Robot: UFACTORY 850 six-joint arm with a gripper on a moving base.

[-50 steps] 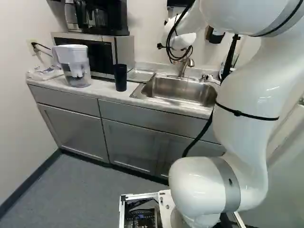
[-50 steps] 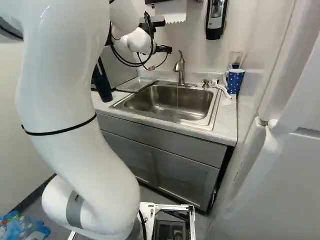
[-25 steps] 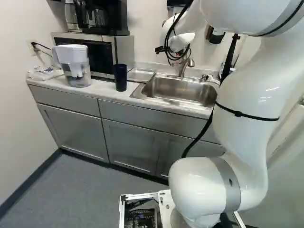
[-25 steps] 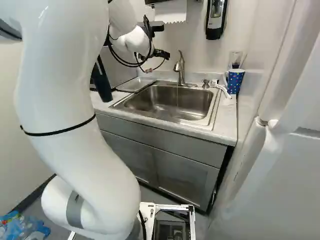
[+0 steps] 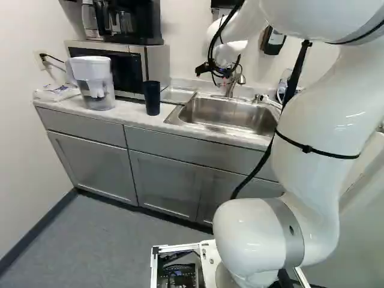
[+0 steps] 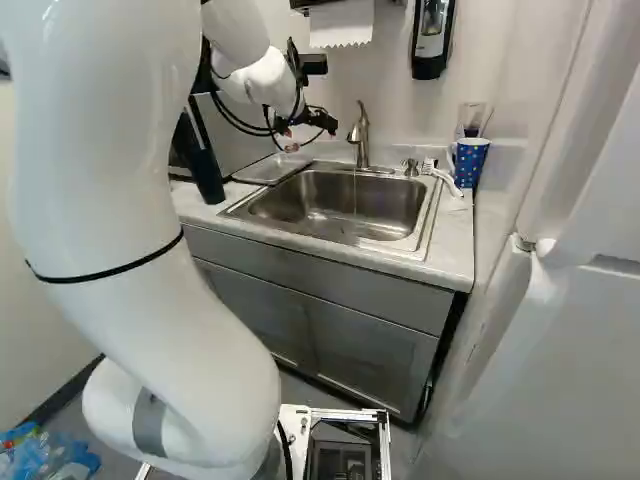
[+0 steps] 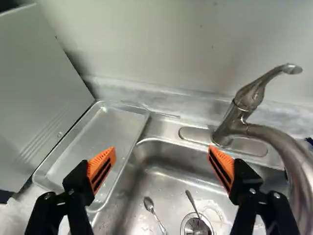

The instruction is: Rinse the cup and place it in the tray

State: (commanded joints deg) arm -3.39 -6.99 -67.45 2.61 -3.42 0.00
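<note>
Pincer (image 6: 311, 134) stands released, its orange pads (image 7: 101, 169) well apart with nothing between them, as the wrist view confirms. I record it above the sink area, near the faucet (image 6: 361, 135).

Cups: two are noted, and I cannot tell which is meant for rinsing. The dark tumbler (image 5: 152, 98) stands upright on the counter (image 5: 129, 113), beside the sink (image 5: 225, 113), and appears in both base views. The blue dotted mug (image 6: 469, 162) appears upright in the right base view only, beyond the white-handled brush (image 6: 445, 180).

Tray: shallow, metal, lying between the microwave (image 5: 114, 72) and the basin. Both base views show the tray (image 7: 110, 129) in part; the wrist view shows its long floor and raised rim, with one finger of mine seen above it and the other seen above the basin.

Basin contents: the wrist view alone reveals two utensils, a spoon (image 7: 149, 204) and a second utensil (image 7: 192, 200) whose far end reaches over the drain (image 7: 195, 225). The right base view shows a thin bright line descending beneath the faucet; I cannot establish whether it is water.

Left base view only: a white-lidded pitcher (image 5: 96, 84) on the counter and a coffee maker (image 5: 129, 23) on the microwave
</note>
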